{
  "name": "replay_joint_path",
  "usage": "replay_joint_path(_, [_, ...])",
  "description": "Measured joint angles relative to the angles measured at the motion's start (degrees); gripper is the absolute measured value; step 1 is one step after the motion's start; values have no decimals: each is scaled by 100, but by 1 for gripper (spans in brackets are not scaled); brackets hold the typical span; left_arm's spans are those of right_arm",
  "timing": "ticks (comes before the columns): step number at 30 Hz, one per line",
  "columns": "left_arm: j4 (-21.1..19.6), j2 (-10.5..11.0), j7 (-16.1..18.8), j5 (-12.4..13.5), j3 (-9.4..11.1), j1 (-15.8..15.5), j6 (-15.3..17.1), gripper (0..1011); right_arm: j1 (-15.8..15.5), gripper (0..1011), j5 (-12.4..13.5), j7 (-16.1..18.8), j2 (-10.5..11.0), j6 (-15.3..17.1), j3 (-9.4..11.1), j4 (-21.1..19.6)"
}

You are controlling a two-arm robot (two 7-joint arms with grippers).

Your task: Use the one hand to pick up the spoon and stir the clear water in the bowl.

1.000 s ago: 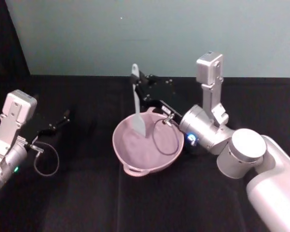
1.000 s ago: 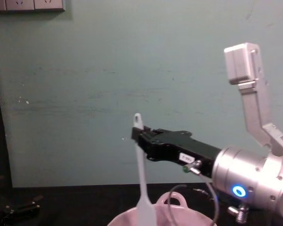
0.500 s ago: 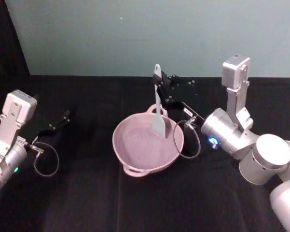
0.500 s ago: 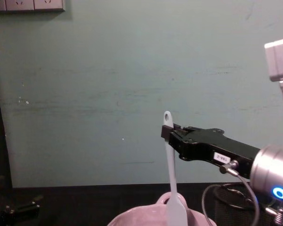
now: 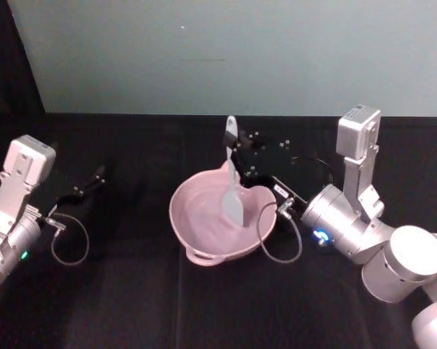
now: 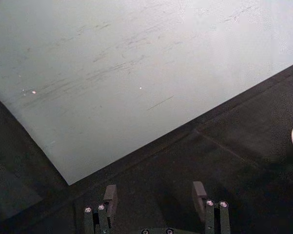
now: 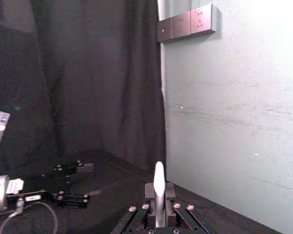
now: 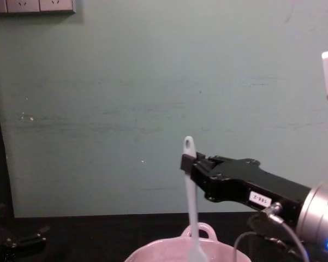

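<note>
The pale pink bowl (image 5: 203, 231) sits mid-table, its loop handle at the near rim; its rim (image 8: 153, 254) also shows low in the chest view. The clear water in it is hardly visible. My right gripper (image 5: 238, 151) reaches in from the right, above the bowl's far rim, shut on the upper handle of the white spoon (image 5: 233, 185). The spoon (image 8: 191, 207) hangs upright with its blade down inside the bowl. In the right wrist view the spoon's handle (image 7: 158, 187) stands pinched between the fingers. My left gripper (image 5: 87, 186) rests parked at the far left, open (image 6: 155, 195).
A dark mesh cup (image 5: 311, 164) stands behind the right arm, right of the bowl. A cable loop (image 5: 276, 236) hangs from the right wrist by the bowl's right rim. A teal wall borders the black table at the back.
The right gripper carried the spoon from the bowl's left side across to the right, then slightly back toward the middle and lower. The left arm stayed still.
</note>
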Motion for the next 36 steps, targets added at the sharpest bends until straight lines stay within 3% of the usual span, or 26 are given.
replay_joint_path(8, [0,0,0,0,0,0,0,1011,1,116,17,71,-125,36,-177,1])
replay_joint_path(16, [0,0,0,0,0,0,0,1011,222,116,15,86,-354,50,-352,254])
replay_joint_path(27, [0,0,0,0,0,0,0,1011,743,116,-58,57,-616,13,-387,922])
replay_joint_path(36, [0,0,0,0,0,0,0,1011,890,117,-103,8,-598,2,-286,1126])
